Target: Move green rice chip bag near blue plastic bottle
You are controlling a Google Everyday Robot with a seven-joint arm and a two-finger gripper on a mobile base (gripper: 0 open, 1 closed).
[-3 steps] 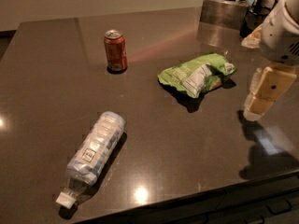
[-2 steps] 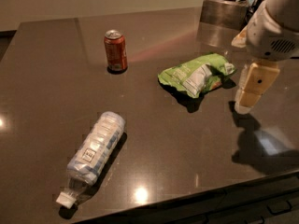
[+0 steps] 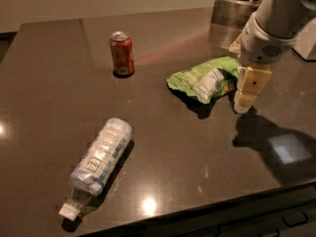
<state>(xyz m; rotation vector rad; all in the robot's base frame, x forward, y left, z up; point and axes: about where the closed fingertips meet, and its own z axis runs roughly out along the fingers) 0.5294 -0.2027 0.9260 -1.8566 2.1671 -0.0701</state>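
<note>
The green rice chip bag (image 3: 205, 78) lies crumpled on the dark table, right of centre, with a white label panel facing me. The blue plastic bottle (image 3: 101, 157) lies on its side at the front left, its white cap toward the front edge. My gripper (image 3: 243, 101) hangs from the arm at the upper right, pointing down at the bag's right end, close beside it and well above the table. It holds nothing that I can see.
An orange-red soda can (image 3: 122, 53) stands upright at the back left. A metal container (image 3: 232, 9) sits at the back right corner. The table's front edge (image 3: 207, 214) runs just below the bottle.
My gripper has moved left, from well right of the bag to right beside its right end. The bag, bottle and can have not moved.
</note>
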